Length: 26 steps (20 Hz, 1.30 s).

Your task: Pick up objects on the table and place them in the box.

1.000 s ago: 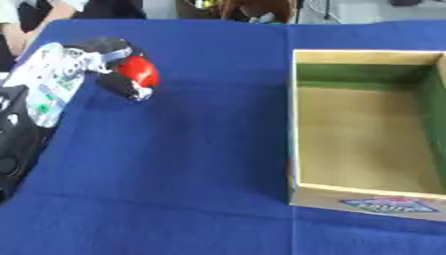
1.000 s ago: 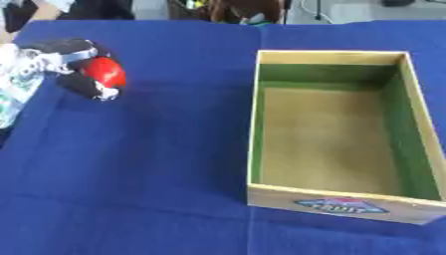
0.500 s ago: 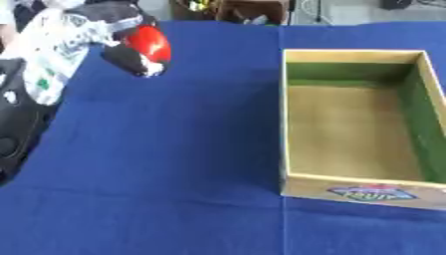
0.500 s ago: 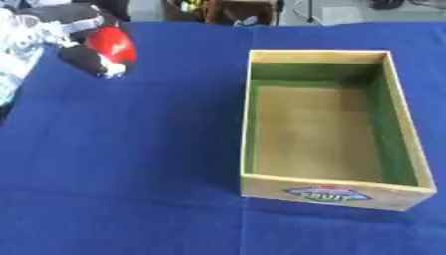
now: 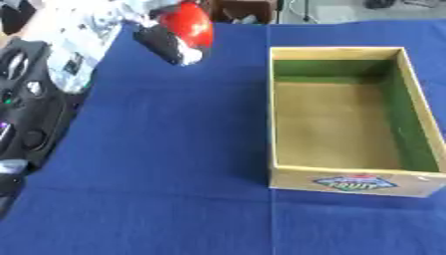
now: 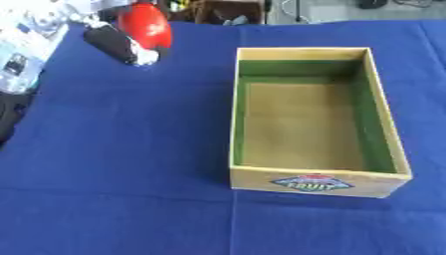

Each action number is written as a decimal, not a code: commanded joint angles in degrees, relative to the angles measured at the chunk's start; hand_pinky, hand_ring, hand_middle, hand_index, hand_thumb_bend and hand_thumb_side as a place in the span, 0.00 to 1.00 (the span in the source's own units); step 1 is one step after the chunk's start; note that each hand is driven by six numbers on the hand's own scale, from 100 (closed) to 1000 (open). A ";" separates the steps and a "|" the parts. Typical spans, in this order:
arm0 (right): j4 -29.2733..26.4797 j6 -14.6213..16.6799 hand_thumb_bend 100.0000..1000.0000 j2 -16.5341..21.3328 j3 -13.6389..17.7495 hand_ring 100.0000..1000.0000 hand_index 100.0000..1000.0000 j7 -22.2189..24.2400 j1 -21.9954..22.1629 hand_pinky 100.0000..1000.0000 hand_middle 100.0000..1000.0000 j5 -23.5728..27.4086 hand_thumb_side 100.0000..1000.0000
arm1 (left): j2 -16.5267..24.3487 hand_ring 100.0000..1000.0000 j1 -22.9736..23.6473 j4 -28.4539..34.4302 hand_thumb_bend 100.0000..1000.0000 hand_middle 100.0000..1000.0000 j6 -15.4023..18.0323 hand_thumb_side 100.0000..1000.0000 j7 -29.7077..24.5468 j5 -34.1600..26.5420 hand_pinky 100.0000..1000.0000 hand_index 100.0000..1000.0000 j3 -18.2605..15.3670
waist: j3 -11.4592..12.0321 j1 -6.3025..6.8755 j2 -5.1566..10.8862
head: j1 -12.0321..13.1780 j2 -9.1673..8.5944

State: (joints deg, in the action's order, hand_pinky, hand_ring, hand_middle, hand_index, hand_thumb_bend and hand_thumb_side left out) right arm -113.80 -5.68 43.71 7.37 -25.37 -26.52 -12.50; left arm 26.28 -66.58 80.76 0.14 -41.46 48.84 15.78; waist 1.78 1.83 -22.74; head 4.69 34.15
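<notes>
Left hand [image 5: 144, 22] clenched round red object [image 5: 190, 24], fingers curled under and beside it; object carried clear of the blue tablecloth [image 5: 166, 164], up at the far left of both views, presumably lifted for transfer to the box; dark finger [image 6: 113, 42] projecting below the red shape, likely propping it from beneath. Wooden box [image 6: 383, 144] open-topped on the cloth, right of centre, long axis running away from the robot, green inner walls, tan floor, nothing inside; printed label on near end wall. Object well apart from the box, left of and beyond its near-left corner; left long wall the edge to be cleared on the way in. Open cloth between hand and box, nothing lying in the path; wide interior leaves ample room to lower and let go. Right hand absent from both views. Judged stage: carry in progress, placing not yet done.
</notes>
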 commanded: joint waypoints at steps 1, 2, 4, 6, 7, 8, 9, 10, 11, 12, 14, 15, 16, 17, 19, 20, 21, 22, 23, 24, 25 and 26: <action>-0.79 -0.23 0.00 0.78 0.19 0.80 0.85 -0.20 -0.90 0.80 0.79 -0.01 1.00 | -2.03 0.46 -2.30 1.04 0.00 0.49 0.19 0.41 -0.39 0.41 0.10 0.80 0.50 | -0.14 0.04 1.95 | 0.49 -0.02; -0.79 -0.20 0.00 0.72 0.16 0.80 0.85 -0.21 -0.99 0.80 0.79 0.00 1.00 | -2.63 0.46 -2.58 0.99 0.00 0.49 0.28 0.41 -0.43 0.60 0.10 0.80 0.63 | -0.19 0.09 2.02 | 0.61 -0.06; -0.79 -0.14 0.00 0.58 0.10 0.80 0.85 -0.25 -1.28 0.80 0.79 -0.07 1.00 | -4.42 0.46 -3.36 0.85 0.00 0.49 0.48 0.41 -0.39 1.12 0.10 0.80 0.92 | -0.36 0.25 2.19 | 0.98 -0.19; -0.79 -0.01 0.00 0.40 0.02 0.80 0.85 -0.29 -1.55 0.80 0.79 -0.09 1.00 | -6.12 0.46 -3.99 0.51 0.00 0.48 0.70 0.41 -0.24 1.82 0.10 0.80 1.23 | -0.55 0.35 2.27 | 1.41 -0.35; -0.79 0.07 0.00 0.29 -0.01 0.80 0.85 -0.29 -1.69 0.80 0.79 -0.09 1.00 | -7.00 0.45 -4.22 0.31 0.00 0.48 0.85 0.41 -0.10 2.17 0.10 0.80 1.39 | -0.69 0.39 2.28 | 1.66 -0.49; -0.79 0.15 0.00 0.16 -0.04 0.80 0.85 -0.30 -1.84 0.80 0.79 -0.08 1.00 | -7.88 0.45 -4.39 0.08 0.00 0.48 1.00 0.41 0.07 2.42 0.10 0.79 1.57 | -0.86 0.41 2.28 | 1.90 -0.62; -0.79 0.22 0.00 0.05 -0.07 0.80 0.85 -0.31 -2.00 0.80 0.79 -0.06 1.00 | -8.73 0.45 -4.51 -0.15 0.00 0.48 1.13 0.41 0.29 2.61 0.10 0.79 1.76 | -1.02 0.44 2.26 | 2.11 -0.78; -0.79 0.30 0.00 -0.05 -0.11 0.79 0.85 -0.31 -2.17 0.80 0.79 -0.05 1.00 | -9.50 0.45 -4.61 -0.37 0.00 0.47 1.27 0.41 0.60 2.79 0.09 0.79 1.94 | -1.19 0.46 2.22 | 2.31 -0.95; -0.79 0.39 0.00 -0.15 -0.14 0.79 0.85 -0.31 -2.36 0.80 0.79 -0.03 1.00 | -10.28 0.44 -4.68 -0.50 0.00 0.47 1.37 0.41 1.06 2.94 0.09 0.78 2.07 | -1.37 0.48 2.17 | 2.52 -1.11; -0.79 0.49 0.00 -0.27 -0.19 0.79 0.85 -0.30 -2.58 0.80 0.79 -0.02 1.00 | -11.07 0.44 -4.71 -0.52 0.00 0.46 1.36 0.41 1.70 3.10 0.09 0.78 2.18 | -1.55 0.50 2.10 | 2.74 -1.28; -0.79 0.67 0.00 -0.54 -0.27 0.79 0.85 -0.27 -3.01 0.80 0.79 0.04 1.00 | -12.57 0.44 -4.60 -0.65 0.00 0.46 1.32 0.41 3.10 3.18 0.08 0.78 2.59 | -1.92 0.52 1.93 | 3.14 -1.64; -0.79 0.74 0.00 -0.63 -0.30 0.79 0.85 -0.25 -3.15 0.80 0.79 0.06 1.00 | -13.06 0.44 -4.53 -0.81 0.00 0.46 1.28 0.41 3.80 3.22 0.08 0.78 2.81 | -2.02 0.53 1.88 | 3.24 -1.75; -0.79 0.81 0.00 -0.74 -0.31 0.79 0.85 -0.25 -3.34 0.80 0.79 0.08 1.00 | -13.58 0.43 -4.47 -0.97 0.00 0.45 1.21 0.40 4.45 3.26 0.08 0.77 3.01 | -2.21 0.53 1.76 | 3.42 -1.95; -0.79 0.88 0.00 -0.84 -0.33 0.79 0.85 -0.24 -3.51 0.80 0.79 0.10 1.00 | -14.19 0.43 -4.41 -1.20 0.00 0.45 1.07 0.40 5.17 3.44 0.08 0.77 3.22 | -2.35 0.54 1.68 | 3.54 -2.09; -0.79 1.06 0.00 -1.11 -0.36 0.79 0.85 -0.25 -3.94 0.80 0.79 0.13 1.00 | -15.91 0.43 -4.17 -2.25 0.00 0.45 0.92 0.40 6.40 4.15 0.08 0.77 3.90 | -2.79 0.55 1.39 | 3.85 -2.48; -0.79 1.13 0.00 -1.22 -0.36 0.79 0.85 -0.26 -4.07 0.80 0.79 0.14 1.00 | -16.72 0.43 -4.12 -2.93 0.00 0.45 0.92 0.40 6.98 4.77 0.08 0.77 4.18 | -2.93 0.54 1.30 | 3.94 -2.60; -0.79 1.18 0.00 -1.32 -0.37 0.79 0.85 -0.27 -4.18 0.80 0.79 0.15 1.00 | -17.53 0.42 -4.03 -3.69 0.00 0.45 0.97 0.40 7.48 5.39 0.08 0.77 4.42 | -3.07 0.56 1.19 | 4.06 -2.68; -0.79 1.23 0.00 -1.40 -0.37 0.79 0.85 -0.27 -4.28 0.80 0.79 0.16 1.00 | -18.41 0.43 -3.91 -4.54 0.00 0.45 1.04 0.40 7.91 6.06 0.08 0.77 4.64 | -3.18 0.58 1.09 | 4.16 -2.76; -0.79 1.27 0.00 -1.49 -0.35 0.79 0.85 -0.29 -4.34 0.80 0.79 0.16 1.00 | -19.25 0.43 -3.79 -5.43 0.00 0.45 1.14 0.40 8.34 6.81 0.08 0.77 4.85 | -3.27 0.60 0.99 | 4.21 -2.82; -0.79 1.30 0.00 -1.58 -0.33 0.79 0.85 -0.31 -4.40 0.80 0.79 0.16 1.00 | -20.04 0.43 -3.66 -6.33 0.00 0.46 1.28 0.40 8.79 7.65 0.08 0.77 5.09 | -3.33 0.61 0.90 | 4.26 -2.87; -0.79 1.33 0.00 -1.65 -0.32 0.79 0.85 -0.34 -4.46 0.80 0.79 0.18 1.00 | -20.68 0.43 -3.53 -7.16 0.00 0.46 1.49 0.40 9.23 8.50 0.08 0.77 5.31 | -3.38 0.62 0.82 | 4.32 -2.93; -0.79 1.36 0.00 -1.72 -0.33 0.79 0.85 -0.35 -4.54 0.80 0.79 0.20 1.00 | -21.29 0.43 -3.40 -8.00 0.00 0.46 1.75 0.40 9.64 9.42 0.08 0.76 5.57 | -3.43 0.64 0.72 | 4.37 -2.98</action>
State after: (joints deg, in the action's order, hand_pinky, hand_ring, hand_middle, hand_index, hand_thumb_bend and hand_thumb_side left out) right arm -113.80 -4.54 41.04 6.68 -25.71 -30.30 -12.46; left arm 5.53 -69.04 73.01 1.69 -32.55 57.16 21.12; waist -1.52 2.72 -23.21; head 8.80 31.83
